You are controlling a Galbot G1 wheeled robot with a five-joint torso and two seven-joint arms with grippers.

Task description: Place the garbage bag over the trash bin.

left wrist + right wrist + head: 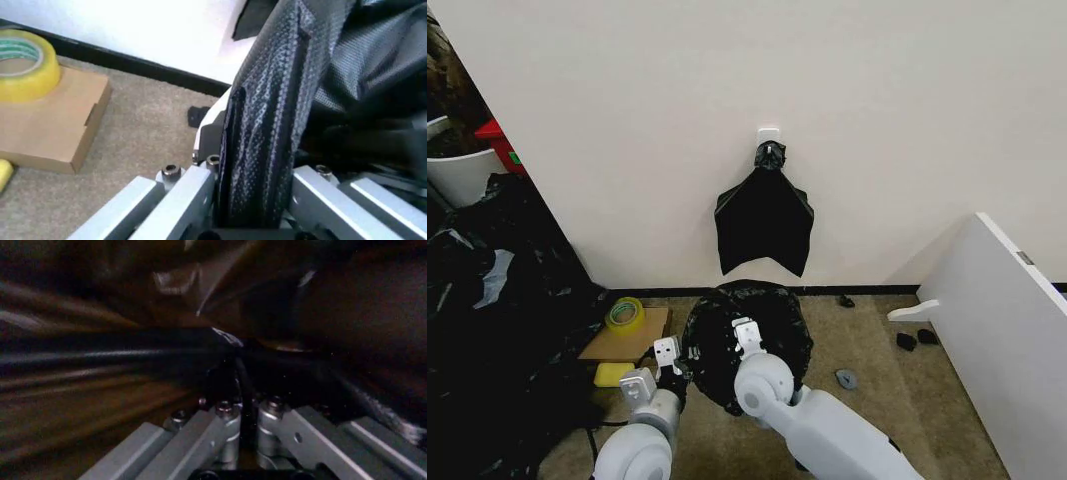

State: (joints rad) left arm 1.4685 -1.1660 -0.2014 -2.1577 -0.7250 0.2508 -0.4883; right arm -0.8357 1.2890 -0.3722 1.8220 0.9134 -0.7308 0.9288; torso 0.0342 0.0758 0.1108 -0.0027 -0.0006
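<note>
Garbage bag (267, 115) pinched in left tool (257, 200), apparently also in nearly closed right tool (247, 415).

**A Corner With a White Wall and Brown Carpet**

A plain white wall (727, 90) fills the top of the head view. A black strip (867, 290) runs along its bottom. The floor is brown carpet (897, 400). A white board (1012, 330) leans in at the lower right. At the left lies a big heap of black plastic (497, 330). Beside it sits a flat cardboard box (617, 343) with a yellow tape roll (625, 313) on top. Small dark bits (907, 341) lie on the carpet at the right.
</note>
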